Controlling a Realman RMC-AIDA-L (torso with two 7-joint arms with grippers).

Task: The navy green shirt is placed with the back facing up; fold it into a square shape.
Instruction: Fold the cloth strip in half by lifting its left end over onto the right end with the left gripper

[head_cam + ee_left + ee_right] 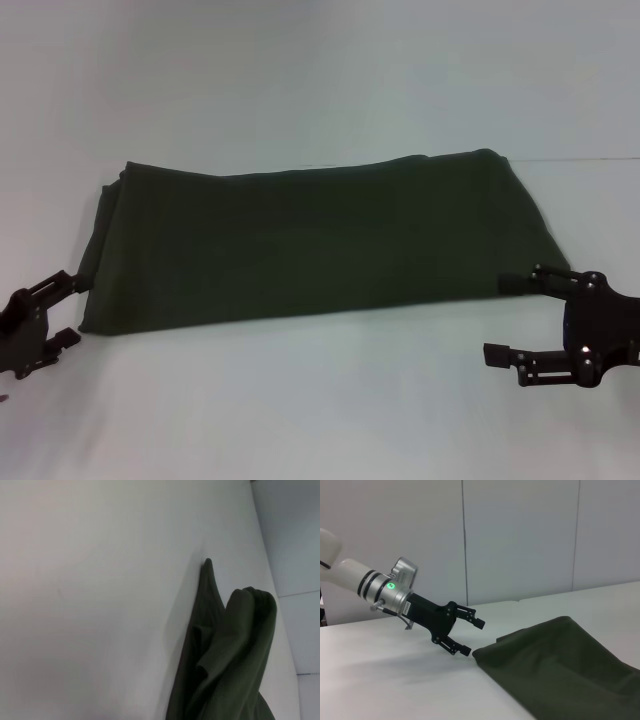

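- Two grippers stand near opposite short ends of the navy green shirt (310, 245), which lies on the white desk (320, 400) as a long band already folded upon itself, its long axis running left to right.
- Left gripper (62, 310): at the near left corner of the band, jaws spread, one finger above and one below the level of the cloth's edge. The upper finger looks to be touching or just beside the left end; contact cannot be confirmed. The right wrist view shows the same gripper (468, 637) with jaws parted, the shirt's corner (560, 665) just beside the lower finger and nothing pinched.
- Right gripper (505, 320): at the near edge, short of the right end, jaws spread. The upper finger hangs over the cloth's near edge; the lower finger sits clear of it on the near side.
- Left wrist view: the layered left end of the shirt (225, 660) shows bunched folds lying on the desk.
- Judgement: the left gripper is low and just outside its end of the band, while the right one hangs higher, short of its end, and is less near. A square would call for bringing one short end across towards the other, along the long axis.
- Risk: the loose layers at the left end may separate if only the top ply is caught.
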